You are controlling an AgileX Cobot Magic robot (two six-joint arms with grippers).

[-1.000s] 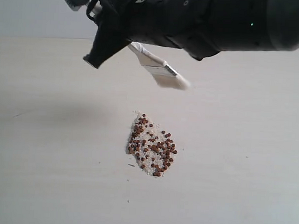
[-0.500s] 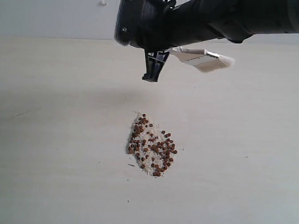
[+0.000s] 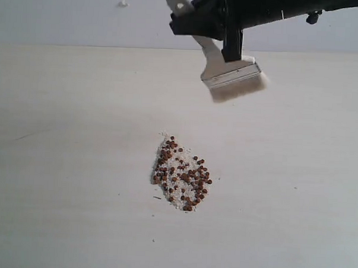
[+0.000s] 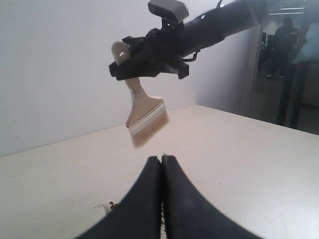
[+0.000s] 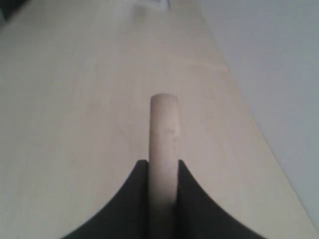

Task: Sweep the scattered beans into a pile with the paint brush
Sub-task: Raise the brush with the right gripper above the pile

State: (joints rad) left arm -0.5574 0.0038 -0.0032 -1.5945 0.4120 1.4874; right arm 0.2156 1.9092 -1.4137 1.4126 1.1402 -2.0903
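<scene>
The beans (image 3: 182, 175), reddish-brown pellets among white crumbs, lie as one dense pile in the middle of the pale table (image 3: 59, 164). High above and behind it hangs the paint brush (image 3: 230, 75), bristles down and tilted, its silver ferrule showing. My right gripper (image 3: 215, 30) is shut on its wooden handle (image 5: 164, 130), whose end sticks out past the fingers. The left wrist view shows the brush (image 4: 145, 115) in the air under the right gripper (image 4: 149, 56). My left gripper (image 4: 161, 158) is shut and holds nothing. A few beans (image 4: 110, 204) peek out beside it.
A pale wall runs behind the table, with a small white speck (image 3: 123, 3) on it. In the left wrist view the table's far edge meets a dark opening where a person (image 4: 286, 35) stands.
The right arm has drawn back to the right and upward. The brush has turned from lying nearly flat to hanging bristles down. The pile has not moved.
</scene>
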